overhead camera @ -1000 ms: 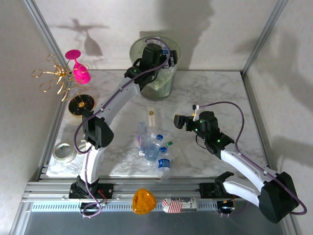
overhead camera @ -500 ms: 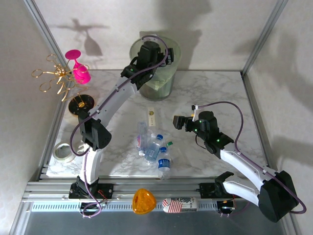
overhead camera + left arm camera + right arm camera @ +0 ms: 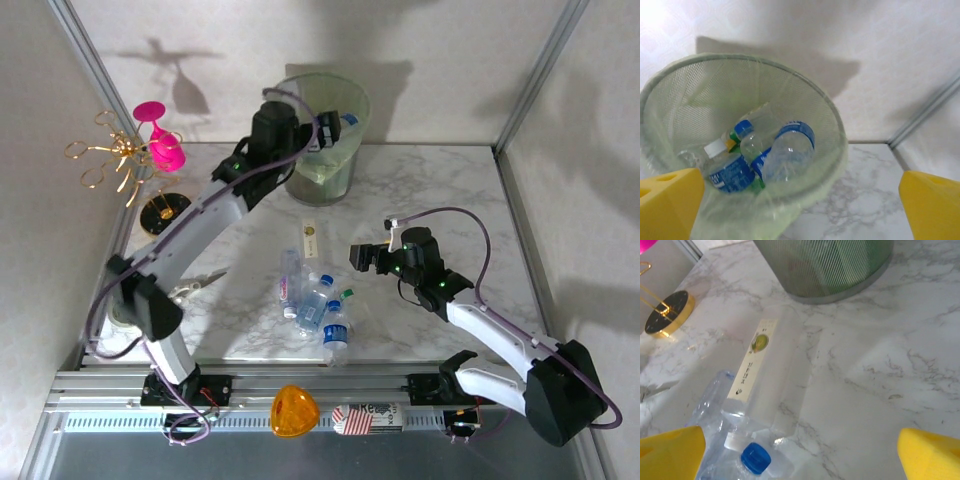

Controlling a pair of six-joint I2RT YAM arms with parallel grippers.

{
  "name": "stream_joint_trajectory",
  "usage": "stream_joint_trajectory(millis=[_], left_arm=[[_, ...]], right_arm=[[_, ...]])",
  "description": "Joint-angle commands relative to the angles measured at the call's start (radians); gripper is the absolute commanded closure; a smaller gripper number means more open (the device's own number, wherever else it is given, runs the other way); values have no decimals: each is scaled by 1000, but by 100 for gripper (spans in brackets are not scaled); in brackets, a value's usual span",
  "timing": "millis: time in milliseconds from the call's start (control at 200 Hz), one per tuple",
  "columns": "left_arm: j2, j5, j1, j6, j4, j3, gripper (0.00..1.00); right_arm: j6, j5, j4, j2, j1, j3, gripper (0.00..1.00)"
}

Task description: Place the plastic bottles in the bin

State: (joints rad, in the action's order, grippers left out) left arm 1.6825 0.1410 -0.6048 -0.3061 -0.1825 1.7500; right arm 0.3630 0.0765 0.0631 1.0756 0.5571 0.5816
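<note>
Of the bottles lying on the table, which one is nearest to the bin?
The clear bottle with the long pale label: it lies beyond the heap, on the side closest to the bin. The blue-capped bottles are heaped together farther from it.

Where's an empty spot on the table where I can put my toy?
The far right corner of the table, between the bin and the right arm, is bare. The bottles crowd the near middle; the gold stand fills the left.
</note>
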Motion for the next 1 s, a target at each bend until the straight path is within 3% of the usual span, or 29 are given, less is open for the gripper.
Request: stream_joint_trajectory(millis=[0,185,531,791,996], left_arm=[[-177,-66,-14,-50,217,-215,0],[-440,-133,-30,-127,382,-607,0],[-633,-15,-68,-336,479,-1074,0],[-595,112,-88,-493,607,-1205,0],[-545,107,-90,-505,646,-1189,0]], right_arm=[[10,29,-59,1,8,3,1],[73,52,-143,-12,27,-39,1],[151,141,-277,6,124,-81,9],[233,131,-317,10,223,-127,12],[253,105,-326,36,254,-143,16]])
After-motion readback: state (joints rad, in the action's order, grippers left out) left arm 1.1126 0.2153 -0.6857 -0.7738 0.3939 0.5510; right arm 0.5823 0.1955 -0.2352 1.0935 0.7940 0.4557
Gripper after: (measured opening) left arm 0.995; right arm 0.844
